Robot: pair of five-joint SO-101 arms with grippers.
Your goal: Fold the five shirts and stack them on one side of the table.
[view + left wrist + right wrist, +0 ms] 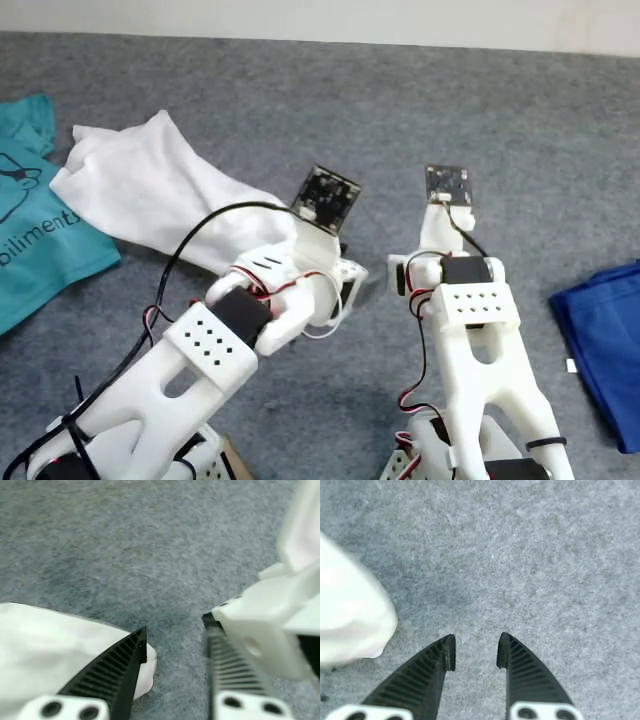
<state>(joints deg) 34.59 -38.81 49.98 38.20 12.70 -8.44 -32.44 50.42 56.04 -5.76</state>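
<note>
Shirts are recorded at three spots on the grey table (420,110). As reference the white shirt (150,190) is taken: it is laid crumpled and unfolded, drawn out in one long bunch. The teal shirt (40,250) is spread flat against the end of the white shirt that is farther from the arms. Whether the two are touching or overlapped cannot be told, and part of the teal cloth is cut by the picture edge. The blue shirt (610,340) is placed well apart from the white shirt, beyond both arms, and is likewise cut by the edge.

The left arm (210,345) is extended across the nearer end of the white shirt. The left gripper (175,627) is held well above that end with its jaws parted wide. One finger (120,670) is positioned above the shirt's rounded tip, the other over bare table just beside the tip. Grey surface is seen in the gap between them.

The right arm (475,310) is set beside the left arm, on the side away from the white shirt. The right gripper (476,640) is pointed down at bare table. Its jaws are parted narrowly, and grey surface is seen between the tips. A blurred white shape (350,615) is noted near one of its fingers. Whether it is the white shirt or a part of the left arm cannot be told.
</note>
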